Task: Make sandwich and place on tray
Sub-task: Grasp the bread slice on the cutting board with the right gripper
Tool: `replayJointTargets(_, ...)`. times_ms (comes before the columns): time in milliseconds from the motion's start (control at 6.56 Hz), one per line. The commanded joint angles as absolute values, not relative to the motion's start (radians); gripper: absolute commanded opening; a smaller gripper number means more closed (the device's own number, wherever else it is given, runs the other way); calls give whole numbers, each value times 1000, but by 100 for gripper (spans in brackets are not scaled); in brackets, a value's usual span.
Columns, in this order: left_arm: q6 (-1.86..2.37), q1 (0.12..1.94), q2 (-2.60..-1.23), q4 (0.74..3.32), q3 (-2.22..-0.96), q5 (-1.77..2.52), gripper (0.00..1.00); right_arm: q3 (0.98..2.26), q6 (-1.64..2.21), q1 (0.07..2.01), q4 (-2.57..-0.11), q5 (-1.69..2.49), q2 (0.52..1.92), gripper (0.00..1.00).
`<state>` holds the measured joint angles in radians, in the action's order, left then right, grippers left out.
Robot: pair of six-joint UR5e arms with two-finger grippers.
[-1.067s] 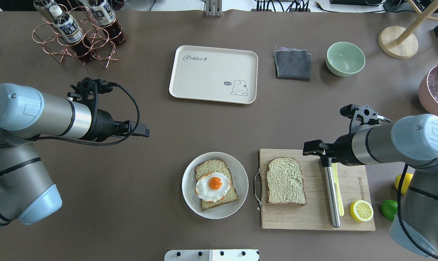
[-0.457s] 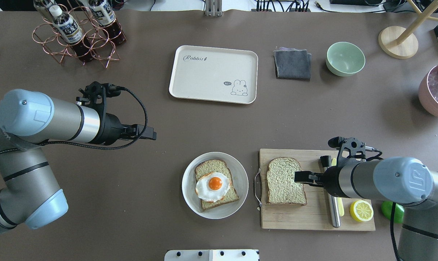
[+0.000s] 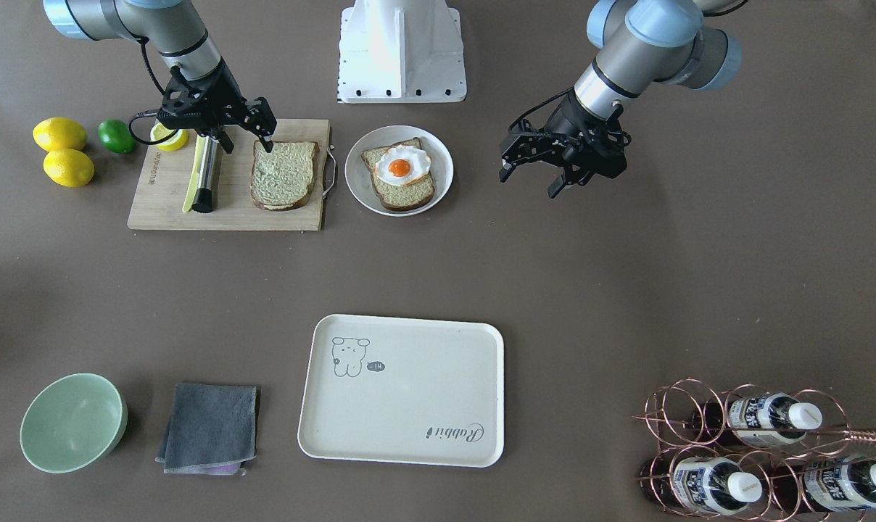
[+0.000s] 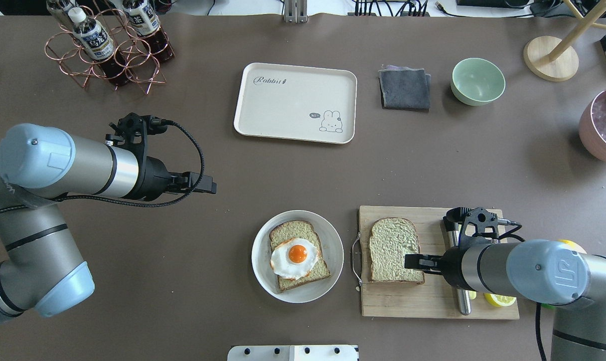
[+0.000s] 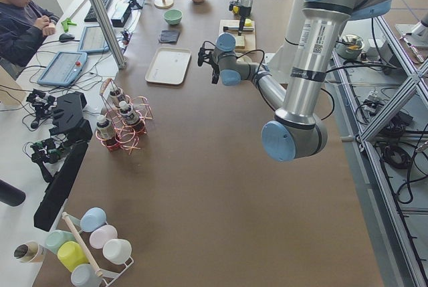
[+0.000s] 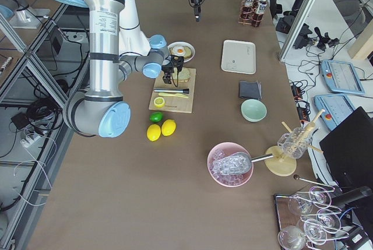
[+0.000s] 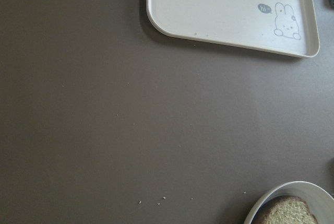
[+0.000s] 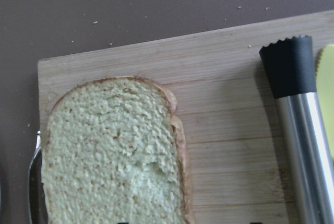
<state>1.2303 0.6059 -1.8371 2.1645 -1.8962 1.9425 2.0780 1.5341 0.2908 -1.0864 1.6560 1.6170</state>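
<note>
**Top slice grab could go sideways**

Front view: right gripper (image 3: 249,145) wide open, empty, over the slice (image 3: 283,174) on the board (image 3: 162,206), robot-side edge. Left gripper (image 3: 530,183) open, empty, hovering near the plate (image 3: 445,170). Overhead: other slice under the egg (image 4: 297,254) on that plate; tray (image 4: 293,100) mid far edge. We'd worry a shallow edge pinch bends or drops it. Count: two slices, one egg, one tray.
</note>
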Motion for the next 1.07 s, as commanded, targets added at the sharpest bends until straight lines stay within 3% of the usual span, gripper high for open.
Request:
replayJointTargets(0, 1230, 606, -1836, 2164, -1898, 1942, 98, 2069, 1534, 278, -1088, 1652, 1615, 63)
replayJointTargets(610, 1230, 606, -1838, 2164, -1901, 1942, 98, 2057, 1542, 247, -1089, 1612, 1606, 60)
replayJointTargets(762, 1229, 606, -1838, 2164, -1901, 1944, 98, 2057, 1542, 245, -1088, 1612, 1603, 18)
replayJointTargets(915, 1229, 606, -1838, 2164, -1901, 1942, 98, 2057, 1542, 244, -1089, 1612, 1606, 0)
